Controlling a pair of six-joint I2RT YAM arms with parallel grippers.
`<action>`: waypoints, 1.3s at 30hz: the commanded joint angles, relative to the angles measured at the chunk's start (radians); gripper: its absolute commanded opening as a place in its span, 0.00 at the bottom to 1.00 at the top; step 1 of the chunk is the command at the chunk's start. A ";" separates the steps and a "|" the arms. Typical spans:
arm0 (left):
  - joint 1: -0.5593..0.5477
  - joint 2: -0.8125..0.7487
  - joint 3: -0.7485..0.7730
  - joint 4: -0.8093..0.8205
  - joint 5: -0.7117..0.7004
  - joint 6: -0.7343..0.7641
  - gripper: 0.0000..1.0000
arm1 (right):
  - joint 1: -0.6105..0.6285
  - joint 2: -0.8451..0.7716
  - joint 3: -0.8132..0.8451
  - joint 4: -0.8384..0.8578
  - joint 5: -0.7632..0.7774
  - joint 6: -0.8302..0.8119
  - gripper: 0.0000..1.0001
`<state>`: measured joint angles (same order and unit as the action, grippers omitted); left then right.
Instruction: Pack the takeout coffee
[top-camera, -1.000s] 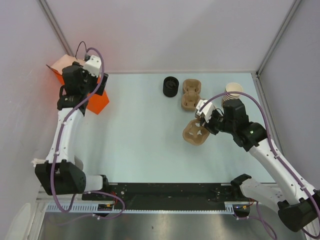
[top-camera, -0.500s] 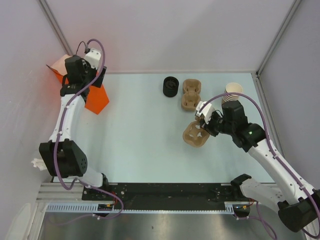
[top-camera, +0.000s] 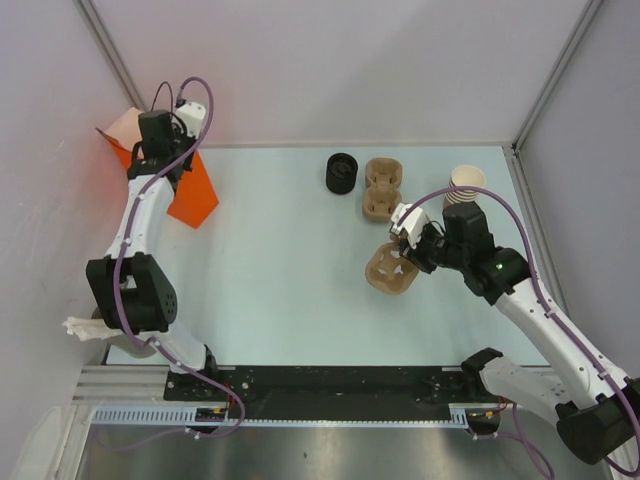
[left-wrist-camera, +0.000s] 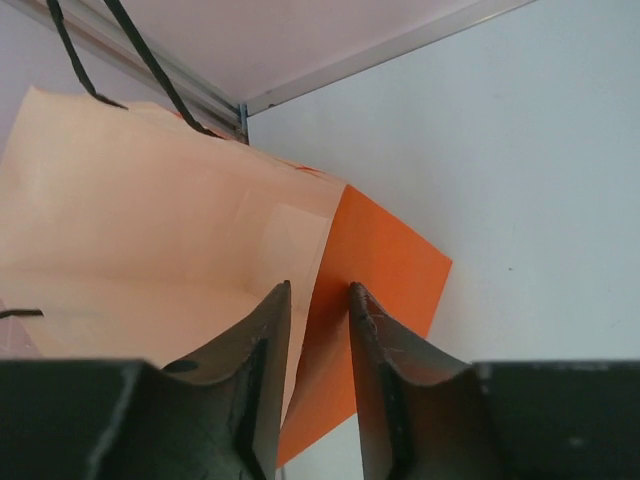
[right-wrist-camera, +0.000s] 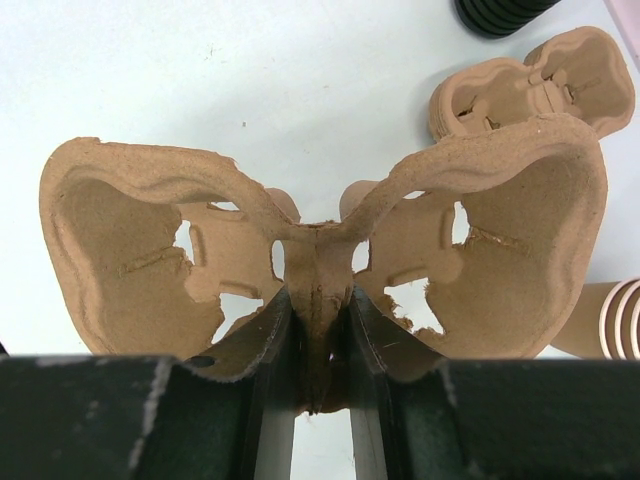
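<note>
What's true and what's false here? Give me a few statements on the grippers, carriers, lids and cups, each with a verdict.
1. The right gripper is clamped on the centre rib of a cardboard carrier. True.
2. The black lid stack stands to the right of the cup stack. False: in the top view the lids are well to the left and the cups sit at the far right.
3. The left gripper straddles an edge of the orange bag. True.
4. A cup sits in the held carrier. False: both of its wells are empty.
5. There is only one carrier on the table. False: a second carrier lies beside the black lid stack.
</note>
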<state>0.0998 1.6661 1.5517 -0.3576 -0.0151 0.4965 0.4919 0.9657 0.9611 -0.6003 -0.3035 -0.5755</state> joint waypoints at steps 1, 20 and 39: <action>0.005 -0.023 0.057 -0.001 0.038 -0.010 0.26 | 0.004 -0.016 -0.007 0.046 0.007 0.012 0.27; -0.086 -0.193 -0.011 -0.147 0.248 0.033 0.00 | 0.007 -0.035 -0.010 0.074 0.055 0.031 0.28; -0.679 -0.543 -0.260 -0.363 0.308 0.154 0.00 | -0.116 -0.082 -0.009 0.169 0.167 0.117 0.28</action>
<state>-0.4866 1.1938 1.3430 -0.6682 0.2779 0.5774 0.4026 0.9207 0.9478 -0.4961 -0.1638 -0.4953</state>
